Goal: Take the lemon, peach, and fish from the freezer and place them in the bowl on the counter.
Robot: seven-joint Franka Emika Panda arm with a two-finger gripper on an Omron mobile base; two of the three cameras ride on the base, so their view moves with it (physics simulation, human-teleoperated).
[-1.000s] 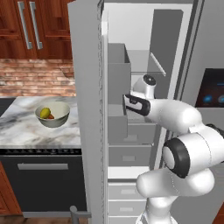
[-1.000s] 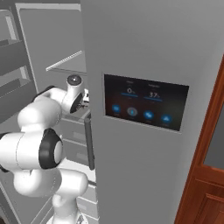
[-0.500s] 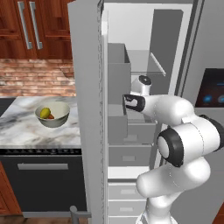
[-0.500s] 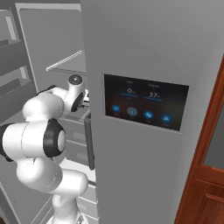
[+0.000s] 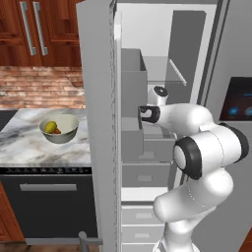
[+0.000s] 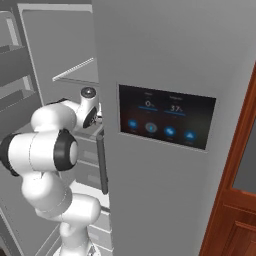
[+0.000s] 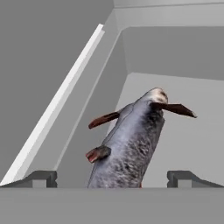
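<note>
Fish | lying inside freezer, between wide-open, empty jaws | step: reaching for pickup | next: closing jaws, carrying to bowl.

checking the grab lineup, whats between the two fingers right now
In the hand view the fish lies between the open fingers, with a gap to each side, on the pale floor of the freezer compartment.

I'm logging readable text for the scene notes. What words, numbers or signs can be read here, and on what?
"37": on the freezer's dark display panel, right-hand reading, probably with a degree sign.
Left-hand reading on that panel: "0", followed by a small sign.
Small captions and blue round icons there: unreadable.
Nothing else carries text.
</note>
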